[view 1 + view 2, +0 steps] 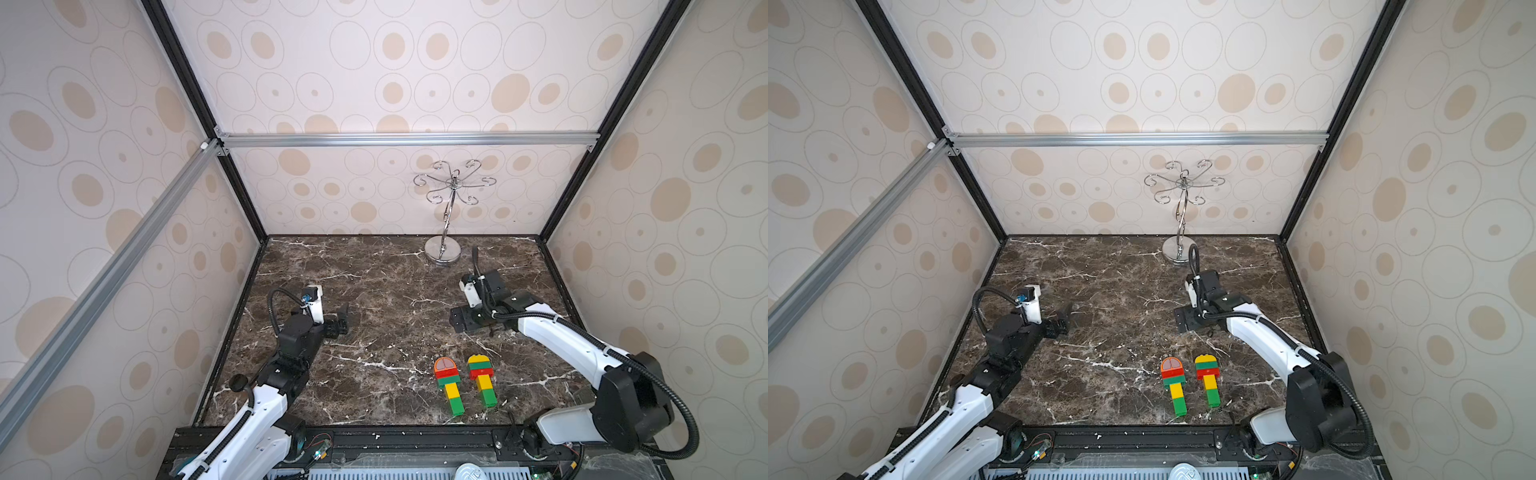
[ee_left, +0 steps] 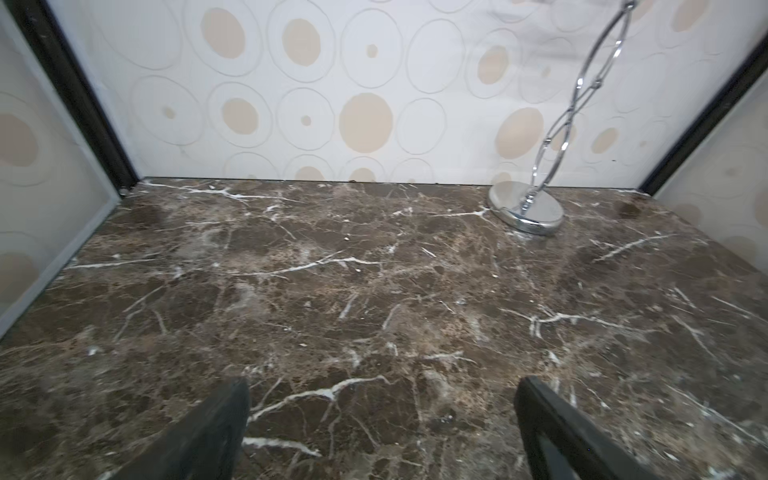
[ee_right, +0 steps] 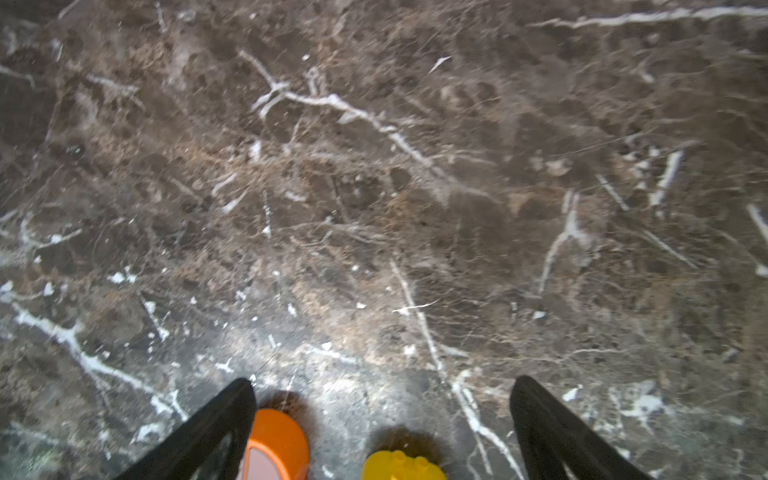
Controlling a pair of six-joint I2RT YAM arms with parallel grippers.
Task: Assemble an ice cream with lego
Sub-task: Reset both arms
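Plainly, the right tool [image 1: 462, 322] stood with its jaws spread wide and nothing gripped between them. The left tool [image 1: 341, 319] was likewise spread and empty, its wrist view showing only bare worktop [image 1: 374, 286] between its fingers. Two lego models lay flat on the worktop, side by side and just apart: the orange-domed ice cream [image 1: 448, 384] and the yellow-domed ice cream [image 1: 481, 379]. Each had red and green bars under its dome and a yellow-and-green stick, and both appeared fully assembled. Both lay near the right tool, on the side toward its arm base, with domed ends toward the tool and sticks pointing away from it. Their long axes ran nearly parallel, roughly along the line from tool to base. In the right wrist view the orange dome [image 3: 276, 442] and the yellow dome [image 3: 401, 465] both showed between the spread fingers, so the jaw line ran across the models' width. The left tool was well apart from both, off on the orange-domed model's side. On this evidence the right arm was the nearer, and any further handling would call for it to draw back over the domes.
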